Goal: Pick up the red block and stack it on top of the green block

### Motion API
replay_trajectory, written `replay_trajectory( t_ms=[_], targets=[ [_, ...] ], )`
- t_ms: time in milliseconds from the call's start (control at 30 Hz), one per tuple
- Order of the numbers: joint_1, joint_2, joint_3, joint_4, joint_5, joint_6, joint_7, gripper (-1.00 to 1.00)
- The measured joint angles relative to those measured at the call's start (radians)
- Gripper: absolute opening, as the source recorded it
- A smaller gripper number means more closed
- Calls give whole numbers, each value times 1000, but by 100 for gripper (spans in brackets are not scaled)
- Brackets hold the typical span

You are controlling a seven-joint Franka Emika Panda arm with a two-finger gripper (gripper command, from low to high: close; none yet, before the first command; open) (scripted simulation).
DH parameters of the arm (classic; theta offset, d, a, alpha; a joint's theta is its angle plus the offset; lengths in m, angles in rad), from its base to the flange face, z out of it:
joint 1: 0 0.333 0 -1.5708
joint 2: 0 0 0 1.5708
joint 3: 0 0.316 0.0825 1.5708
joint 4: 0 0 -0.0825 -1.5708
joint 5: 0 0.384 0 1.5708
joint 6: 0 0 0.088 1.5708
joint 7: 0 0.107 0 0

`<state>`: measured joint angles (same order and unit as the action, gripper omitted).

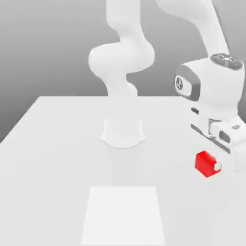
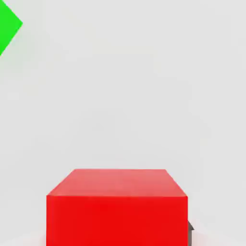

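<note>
Currently on my screen, item by item. Item one: the hand [image 1: 217, 166], white, two-fingered, hanging from the white robot arm [image 1: 126, 57] at the exterior view's right, clenched on the small bright red matte cube [image 1: 205, 163]; the cube sits between the fingers and appears lifted clear of the table [image 1: 57, 158], though I cannot read the gap beneath it with certainty. In the hand view the same red cube [image 2: 116, 206] sits close under the camera, top face level and square to the frame. Item two: the small bright green matte cube [image 2: 8, 24], seen as one corner at the edge of the hand view, resting on the table well apart from the red cube and turned diagonally to it. Item three: the arm's round white base [image 1: 123, 132], standing mid-table. Item four: a pale rectangular patch [image 1: 124, 214] on the table nearer the exterior camera. Step in hand, as I judge it: grasp done, carry toward the green cube under way. The next move calls for me to bring the red cube directly above the green one, turn the wrist so the faces line up, lower until they meet, and only then let go.
</note>
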<state>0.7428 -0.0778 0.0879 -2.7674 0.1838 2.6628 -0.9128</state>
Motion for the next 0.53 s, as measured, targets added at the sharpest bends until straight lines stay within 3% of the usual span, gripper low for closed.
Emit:
replay_trajectory(
  t_ms=[200,433,467,533],
  targets=[
    [178,-131,141,-123,-41,15,-172,-100],
    [175,79,174,-137,-194,240,-105,-100],
    [175,102,167,-136,-218,261,-88,100],
    [174,102,167,-136,-218,261,-88,100]
  ],
)
